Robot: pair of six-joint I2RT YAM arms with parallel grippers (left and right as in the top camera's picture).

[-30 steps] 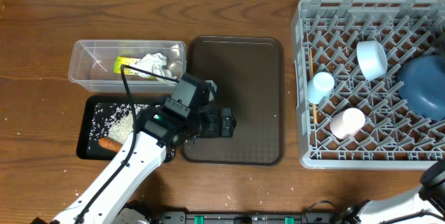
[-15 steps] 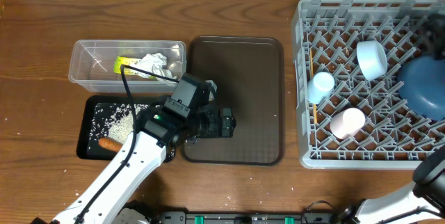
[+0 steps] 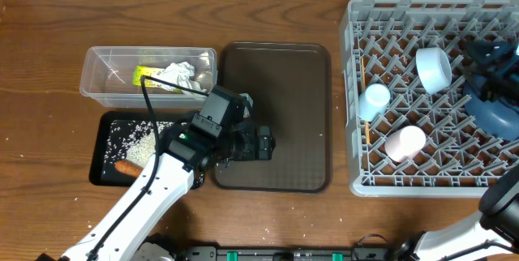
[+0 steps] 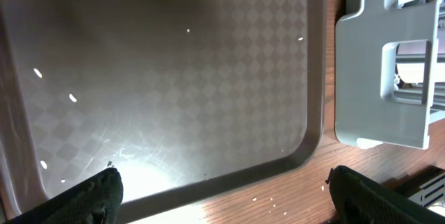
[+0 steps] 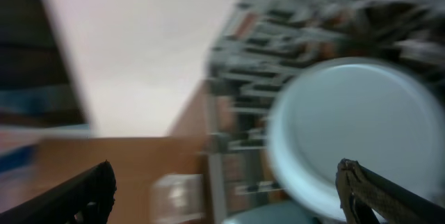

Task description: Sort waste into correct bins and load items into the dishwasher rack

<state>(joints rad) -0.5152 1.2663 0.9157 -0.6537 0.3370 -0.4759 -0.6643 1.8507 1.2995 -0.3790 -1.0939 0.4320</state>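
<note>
Within the black tray [image 3: 96,146], carrot piece [image 3: 126,167] lies left-to-right.

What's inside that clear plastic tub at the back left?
A crumpled white tissue and a yellow-green wrapper lie in the clear tub. Whatever sits beneath the tissue is covered.

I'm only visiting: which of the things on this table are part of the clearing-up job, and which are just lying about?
Part of the job: tissue, wrapper, carrot, rice, clear tub, black tray, grey rack, bowl, blue cup, pink cup, plate.

Just lying about: brown tray.
</note>
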